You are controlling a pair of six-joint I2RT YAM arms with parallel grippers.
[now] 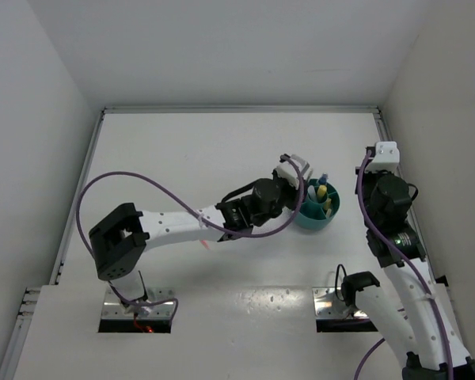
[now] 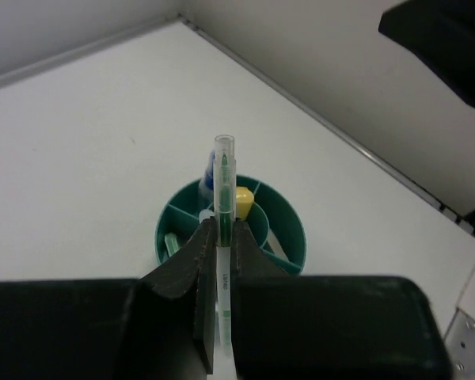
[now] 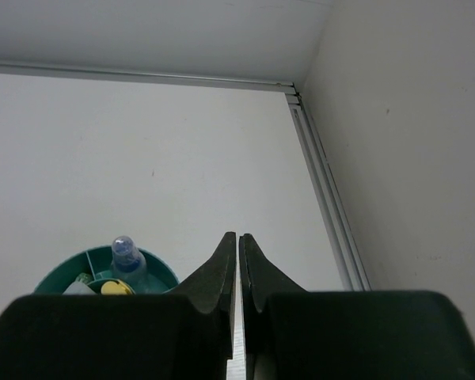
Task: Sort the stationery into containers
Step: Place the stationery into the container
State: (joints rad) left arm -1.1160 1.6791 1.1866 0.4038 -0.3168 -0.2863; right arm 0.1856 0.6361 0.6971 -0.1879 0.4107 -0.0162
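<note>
My left gripper (image 2: 222,226) is shut on the thin green pen (image 2: 223,190), which points forward over the round teal tub (image 2: 297,229). In the tub stand a yellow marker (image 2: 243,202) and a clear-blue tube (image 2: 208,170), and a green marker (image 2: 172,245) lies in a left compartment. From above, the left gripper (image 1: 299,168) hangs at the tub's (image 1: 332,214) left rim. My right gripper (image 3: 238,241) is shut and empty, right of the tub (image 3: 154,273) and above the table. It also shows in the top view (image 1: 385,150).
White walls enclose the table, and a metal rail (image 3: 324,190) runs along the right edge close to the right gripper. A small pink sliver (image 1: 207,243) shows on the table under the left arm.
</note>
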